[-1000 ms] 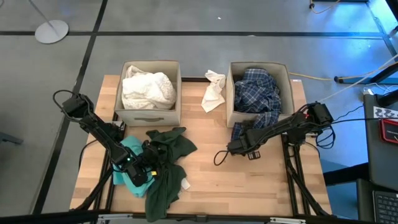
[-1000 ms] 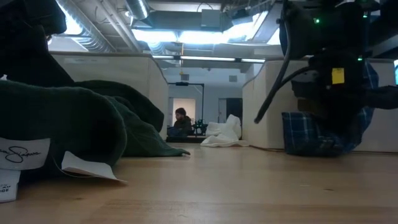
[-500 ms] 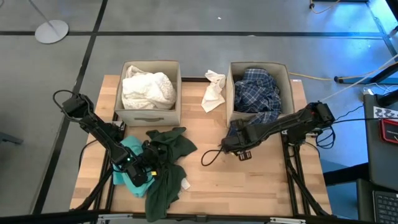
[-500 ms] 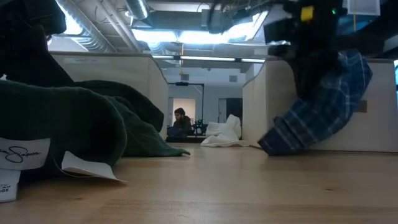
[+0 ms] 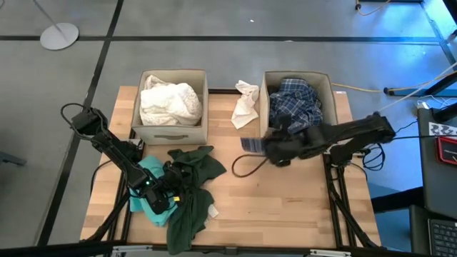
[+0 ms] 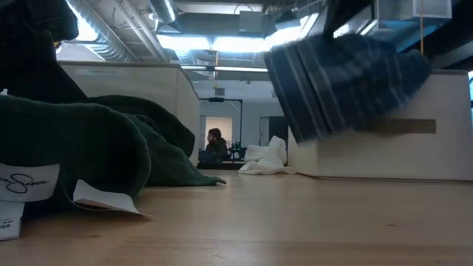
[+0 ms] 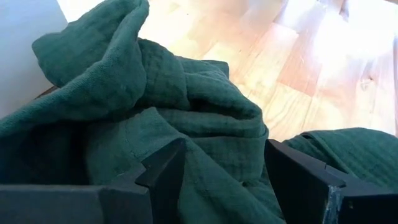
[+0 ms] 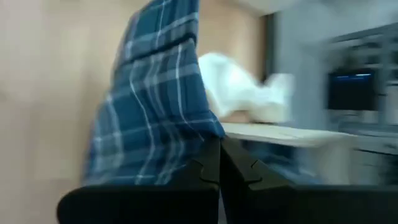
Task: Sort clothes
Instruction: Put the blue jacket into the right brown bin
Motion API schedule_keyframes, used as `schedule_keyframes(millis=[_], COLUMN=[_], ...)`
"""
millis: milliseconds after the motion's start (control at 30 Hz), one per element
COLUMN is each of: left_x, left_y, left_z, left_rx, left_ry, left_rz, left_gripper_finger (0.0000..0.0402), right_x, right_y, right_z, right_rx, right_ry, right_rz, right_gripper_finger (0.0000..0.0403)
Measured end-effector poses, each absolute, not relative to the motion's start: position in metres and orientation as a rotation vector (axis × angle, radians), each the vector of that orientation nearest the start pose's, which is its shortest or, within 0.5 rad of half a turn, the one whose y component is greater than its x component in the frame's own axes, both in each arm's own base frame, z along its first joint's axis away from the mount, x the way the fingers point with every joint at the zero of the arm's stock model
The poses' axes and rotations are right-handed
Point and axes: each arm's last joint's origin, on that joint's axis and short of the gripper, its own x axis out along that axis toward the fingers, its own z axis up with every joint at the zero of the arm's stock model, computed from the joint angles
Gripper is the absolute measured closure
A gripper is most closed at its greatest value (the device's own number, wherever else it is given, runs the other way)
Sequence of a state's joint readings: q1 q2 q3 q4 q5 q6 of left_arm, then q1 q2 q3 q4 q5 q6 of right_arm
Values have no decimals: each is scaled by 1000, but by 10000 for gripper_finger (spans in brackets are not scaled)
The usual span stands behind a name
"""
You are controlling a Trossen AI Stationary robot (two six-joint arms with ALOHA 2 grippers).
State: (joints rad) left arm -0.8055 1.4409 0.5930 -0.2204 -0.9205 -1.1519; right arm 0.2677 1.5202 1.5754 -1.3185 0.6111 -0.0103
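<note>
The blue plaid shirt (image 5: 294, 107) lies mostly in the right beige box (image 5: 335, 107). My right gripper (image 5: 273, 148) is shut on its loose part (image 6: 340, 81), in the air in front of that box. My left gripper (image 5: 171, 187) is open, low over the dark green garment (image 5: 191, 193), which lies crumpled on the table beside the teal one (image 5: 146, 187). White garments (image 5: 168, 103) fill the left box (image 5: 171, 133). Another white one (image 5: 245, 104) lies on the table between the boxes. My left gripper's open fingers (image 7: 165, 171) rest on the dark green garment's upper folds, with a ridge of cloth (image 7: 214, 140) between them. The garment lies on the table. My right gripper pinches the plaid shirt's loose part (image 8: 186, 134) between its shut fingers; one layer or several, I cannot tell. That part is lifted clear of the table and the rest stays in the right box.
A black cable loop (image 5: 241, 168) hangs in the air from my right gripper. Bare wood (image 5: 285, 207) stretches in front of the right box and toward the near edge. A person (image 6: 214, 144) sits far off in the room behind.
My right gripper has risen and gone toward the far edge, to the right box's front, keeping hold. The plaid shirt's loose part, which hung down to the table in front of the box, has swung up clear of the table.
</note>
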Motion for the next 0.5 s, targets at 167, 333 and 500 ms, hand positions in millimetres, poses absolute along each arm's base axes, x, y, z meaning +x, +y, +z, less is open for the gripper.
schedule_keyframes(millis=[167,333,500], left_x=[179,179,179], left_y=[-153,-153,-153], left_z=[147,147,147], left_rx=[-294,-295,-295], left_ry=[513,513,513], left_rz=[454,454,454], left_gripper_finger=[192,192,192], right_x=[246,220,197], right_y=[34,2,-31], right_z=[393,419,434], right_rx=[-530,-506,-471], right_ry=[1032,958,926], right_rz=[-442,-607,-798], right_gripper_finger=[403,403,403])
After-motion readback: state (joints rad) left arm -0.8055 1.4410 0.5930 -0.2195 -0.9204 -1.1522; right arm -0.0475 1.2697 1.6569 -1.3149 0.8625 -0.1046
